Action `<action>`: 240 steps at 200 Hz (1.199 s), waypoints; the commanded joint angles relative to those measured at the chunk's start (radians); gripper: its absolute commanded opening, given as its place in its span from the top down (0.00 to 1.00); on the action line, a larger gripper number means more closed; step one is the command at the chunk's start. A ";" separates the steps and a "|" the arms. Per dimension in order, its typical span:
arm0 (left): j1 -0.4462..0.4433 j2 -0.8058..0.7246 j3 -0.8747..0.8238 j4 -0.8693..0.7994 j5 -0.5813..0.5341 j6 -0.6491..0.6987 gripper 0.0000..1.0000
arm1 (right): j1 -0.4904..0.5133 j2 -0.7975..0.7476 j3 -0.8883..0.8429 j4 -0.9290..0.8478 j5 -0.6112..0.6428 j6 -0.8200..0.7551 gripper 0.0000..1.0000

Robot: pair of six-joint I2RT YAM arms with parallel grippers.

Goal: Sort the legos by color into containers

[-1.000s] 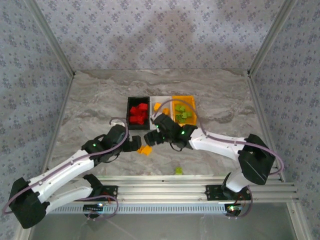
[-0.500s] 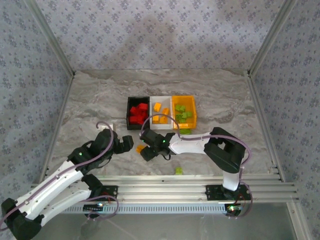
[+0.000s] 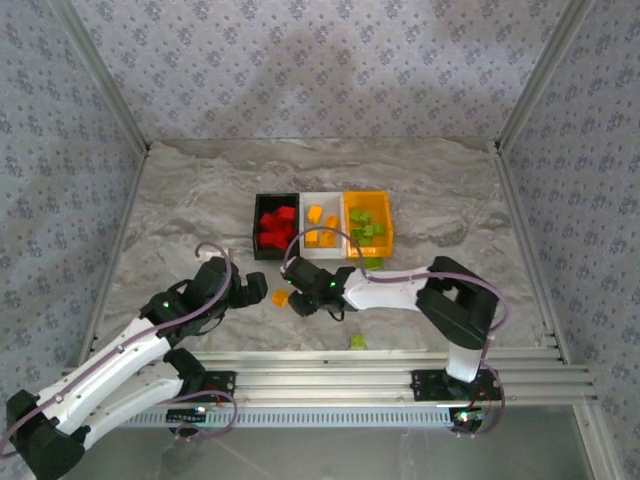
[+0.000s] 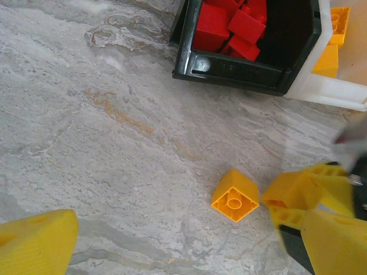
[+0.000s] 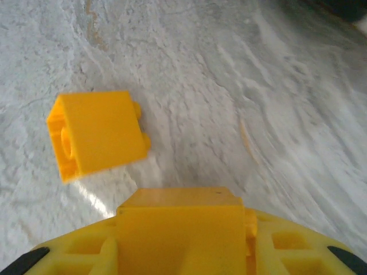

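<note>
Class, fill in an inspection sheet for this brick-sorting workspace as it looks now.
Surface: marble table, no spills.
Job's things: red bricks in black bin, orange bricks in white bin, green bricks in orange bin; loose orange brick and two stray green bricks on table.
Clutter: nothing seen.
Grippers: left gripper open; right gripper apparently shut on held brick.
Cables: lilac cables loop near both grippers.
Surroundings: patterned walls, metal frame.

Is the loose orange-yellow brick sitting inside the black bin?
No, the orange-yellow brick lies on the bare table in front of the black bin.
</note>
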 commanded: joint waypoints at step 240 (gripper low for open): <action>0.020 0.356 0.015 0.208 0.125 0.162 0.01 | -0.354 0.132 0.597 -0.275 0.103 0.274 0.23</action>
